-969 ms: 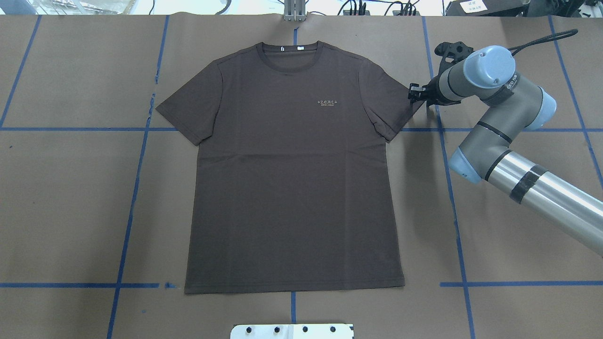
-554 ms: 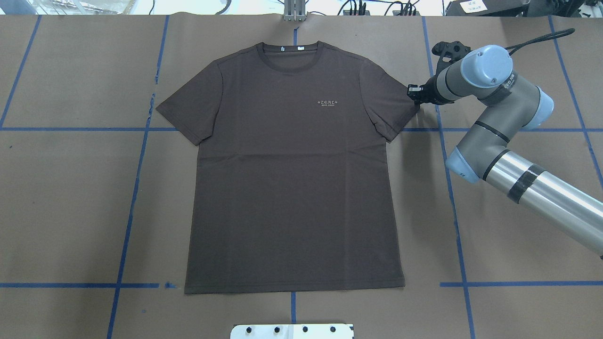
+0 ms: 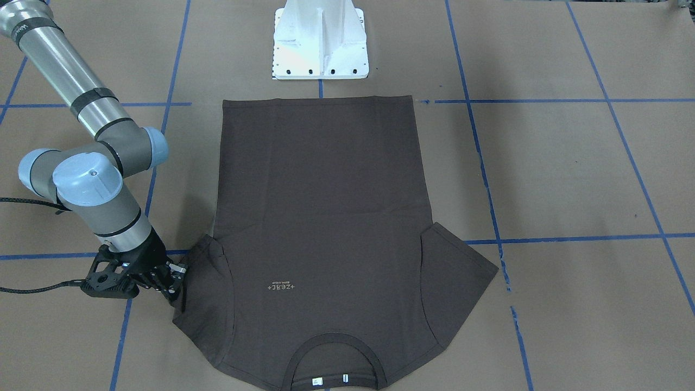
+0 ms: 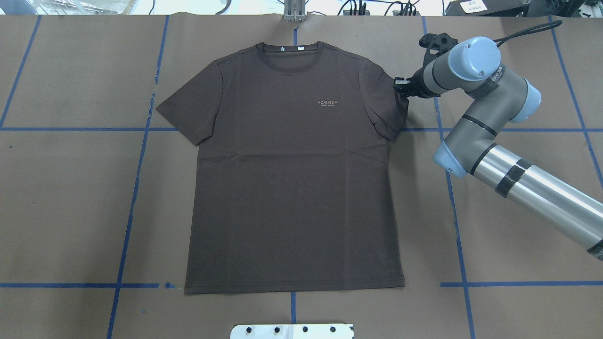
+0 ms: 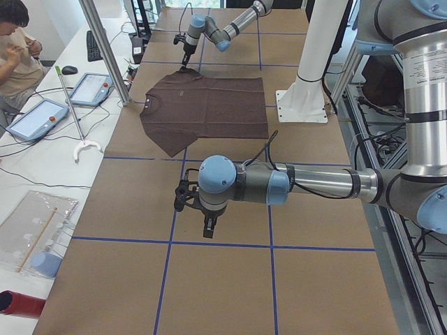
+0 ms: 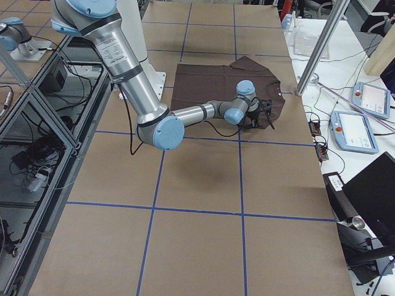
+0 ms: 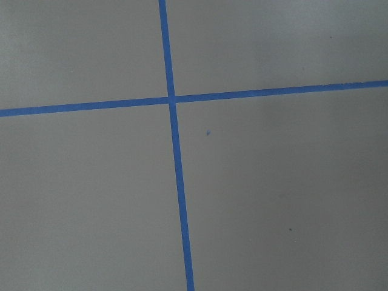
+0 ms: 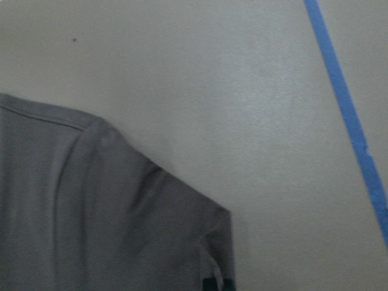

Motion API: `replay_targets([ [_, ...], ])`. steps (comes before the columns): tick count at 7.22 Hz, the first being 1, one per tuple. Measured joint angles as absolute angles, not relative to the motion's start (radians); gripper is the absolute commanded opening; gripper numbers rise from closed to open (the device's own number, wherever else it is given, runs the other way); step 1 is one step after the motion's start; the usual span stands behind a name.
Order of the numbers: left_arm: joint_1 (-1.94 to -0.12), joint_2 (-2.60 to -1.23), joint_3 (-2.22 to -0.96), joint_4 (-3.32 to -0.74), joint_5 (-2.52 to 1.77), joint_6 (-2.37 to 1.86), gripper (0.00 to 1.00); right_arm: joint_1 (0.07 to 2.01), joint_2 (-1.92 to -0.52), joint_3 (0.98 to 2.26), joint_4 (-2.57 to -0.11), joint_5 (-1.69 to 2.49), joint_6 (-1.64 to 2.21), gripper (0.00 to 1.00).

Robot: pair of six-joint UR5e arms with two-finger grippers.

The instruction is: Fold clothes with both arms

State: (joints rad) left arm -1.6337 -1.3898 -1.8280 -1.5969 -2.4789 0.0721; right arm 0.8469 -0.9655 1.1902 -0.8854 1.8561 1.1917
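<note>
The dark brown T-shirt (image 4: 292,179) lies flat and face up on the brown table, its collar at the far edge from the robot. My right gripper (image 4: 399,87) is at the tip of the shirt's right-hand sleeve (image 4: 393,106) in the overhead view, shut on the sleeve's edge. That sleeve (image 3: 198,282) is bunched slightly inward toward the shirt body. The right wrist view shows the sleeve cloth (image 8: 91,212) wrinkled just ahead of a fingertip. My left gripper (image 5: 209,227) hangs over bare table well away from the shirt; I cannot tell whether it is open or shut.
The white pedestal base (image 3: 320,43) stands just behind the shirt's hem. Blue tape lines (image 4: 452,188) cross the table. In the exterior left view a metal pole (image 5: 105,49), tablets (image 5: 38,117) and a seated person (image 5: 17,49) are along the far side.
My right gripper has moved left and toward the table's far edge, drawing the sleeve tip inward with it. The rest of the shirt has not moved.
</note>
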Motion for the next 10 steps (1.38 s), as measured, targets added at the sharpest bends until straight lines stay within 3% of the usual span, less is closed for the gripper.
replay_targets([
  [4,-1.636,-1.39,-1.857,-1.596,-2.48,0.072,1.0,0.762,-0.785,1.146,-1.048,1.761,1.302,0.0],
  [5,-1.636,-1.39,-1.878,-1.593,-2.488,0.071,1.0,0.748,-0.753,1.113,-1.051,1.74,1.315,0.88],
  [6,-1.635,-1.39,-1.899,-1.592,-2.51,0.068,1.0,0.738,-0.734,1.093,-1.052,1.727,1.32,1.0],
  [8,-1.622,-1.405,-1.915,-1.649,-2.563,-0.006,1.0,0.72,-0.716,1.09,-1.051,1.719,1.321,1.0],
  [10,-1.541,-1.494,-1.834,-1.831,-2.573,-0.17,1.0,0.709,-0.744,1.184,-1.05,1.731,1.329,1.0],
])
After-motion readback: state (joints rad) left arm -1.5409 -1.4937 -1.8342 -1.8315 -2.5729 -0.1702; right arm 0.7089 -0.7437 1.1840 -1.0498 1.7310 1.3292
